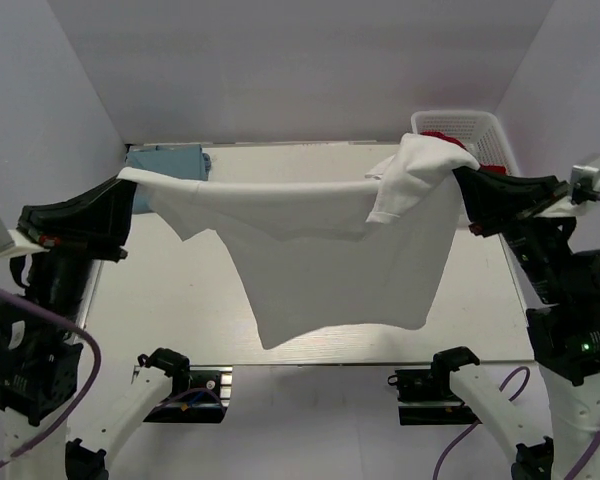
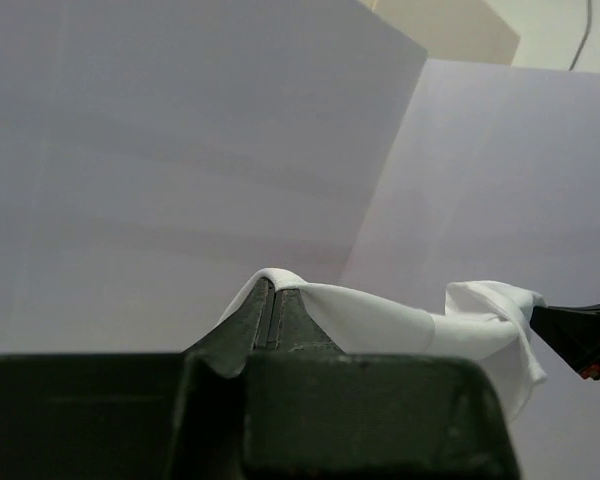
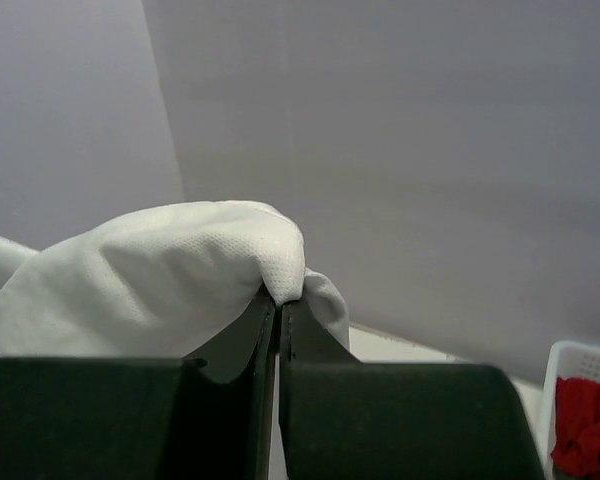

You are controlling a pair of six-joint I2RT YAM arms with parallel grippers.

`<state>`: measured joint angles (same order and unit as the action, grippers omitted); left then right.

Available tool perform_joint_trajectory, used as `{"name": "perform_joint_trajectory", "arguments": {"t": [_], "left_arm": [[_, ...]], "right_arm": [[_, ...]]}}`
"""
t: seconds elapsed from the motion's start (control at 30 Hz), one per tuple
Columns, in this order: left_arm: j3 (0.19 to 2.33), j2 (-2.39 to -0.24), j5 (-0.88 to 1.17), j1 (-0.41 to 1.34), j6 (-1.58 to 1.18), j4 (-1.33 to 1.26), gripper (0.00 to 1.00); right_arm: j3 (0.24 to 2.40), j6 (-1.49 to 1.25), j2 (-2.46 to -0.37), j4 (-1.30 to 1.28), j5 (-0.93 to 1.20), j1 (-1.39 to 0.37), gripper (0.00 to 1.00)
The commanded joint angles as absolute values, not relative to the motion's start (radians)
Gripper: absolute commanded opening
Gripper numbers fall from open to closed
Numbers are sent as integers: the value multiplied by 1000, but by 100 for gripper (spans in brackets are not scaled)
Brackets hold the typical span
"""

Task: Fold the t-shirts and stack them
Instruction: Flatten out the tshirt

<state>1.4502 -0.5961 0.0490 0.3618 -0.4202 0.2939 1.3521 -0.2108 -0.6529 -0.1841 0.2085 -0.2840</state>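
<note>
The white t-shirt (image 1: 330,250) is held stretched in the air across the middle of the top view, above the tabletop (image 1: 170,300). At the left of the frame 1 end is pinched by the left gripper (image 1: 118,182), its jaws clamped tight on a thin fold. At the right the other end is pinched by the right gripper (image 1: 458,176), likewise closed on cloth, with a sleeve and bunched fabric draped over it. The body hangs down in a slanted sheet.

The light blue t-shirt (image 1: 165,160) is seen lying at the upper left, partly hidden behind the stretched edge. A white basket (image 1: 480,125) with a red garment (image 1: 440,135) is seen at the upper right.

Only a little fabric is caught in each grip, so a slip could be caused by a sharp pull apart. If the shirt is laid down with the right side bunched, a crooked fold is likely. The blue shirt could be dragged if the sheet is lowered too far back, and the basket rim could be snagged.
</note>
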Motion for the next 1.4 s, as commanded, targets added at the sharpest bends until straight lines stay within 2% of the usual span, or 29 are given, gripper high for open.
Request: {"name": "perform_joint_trajectory", "arguments": {"t": [0.0,0.13,0.23,0.27,0.33,0.47,0.67,0.73,0.9,0.93,1.07,1.2,1.27,1.3,1.33,1.37], "left_arm": [[1399,-666,-1,354,-437,305,0],[1348,-800,-148,364,-462,305,0],[1321,-951,-267,353,-480,272,0],[1321,-1000,-296,353,-480,252,0],[1461,-1204,-342,353,-466,306,0],[1855,-1458,-354,344,-419,422,0],[1973,-1462,-322,324,-374,434,0],[1927,-1396,-311,324,-374,448,0],[1521,-1165,-414,324,-440,405,0],[1455,-1126,-414,324,-460,405,0],[1064,-971,-345,324,-618,446,0],[849,-904,-286,324,-741,560,0],[824,-893,-296,324,-813,690,24],[824,-879,-308,324,-833,737,41],[815,-870,-327,334,-862,823,67],[815,-858,-339,334,-885,848,99]], "right_arm": [[1332,-238,-725,-176,190,-281,0],[1272,-264,-839,-140,146,-278,0],[1252,-272,-1010,-83,135,-278,0],[1255,-272,-1043,16,143,-279,0],[1366,-250,-1201,17,161,-279,0],[1676,-218,-1396,-57,161,-278,0],[1750,-186,-1405,-77,127,-273,0],[1671,-184,-1379,-66,129,-275,0],[1410,-198,-1244,-12,87,-273,0],[1275,-216,-1221,-11,89,-276,0],[981,-290,-1174,18,103,-275,0],[792,-380,-1129,-57,98,-273,2],[709,-406,-1115,-119,62,-273,19],[701,-416,-1108,-171,22,-270,23],[700,-420,-1101,-201,-26,-273,41],[707,-457,-1097,-271,-47,-275,55]]}}
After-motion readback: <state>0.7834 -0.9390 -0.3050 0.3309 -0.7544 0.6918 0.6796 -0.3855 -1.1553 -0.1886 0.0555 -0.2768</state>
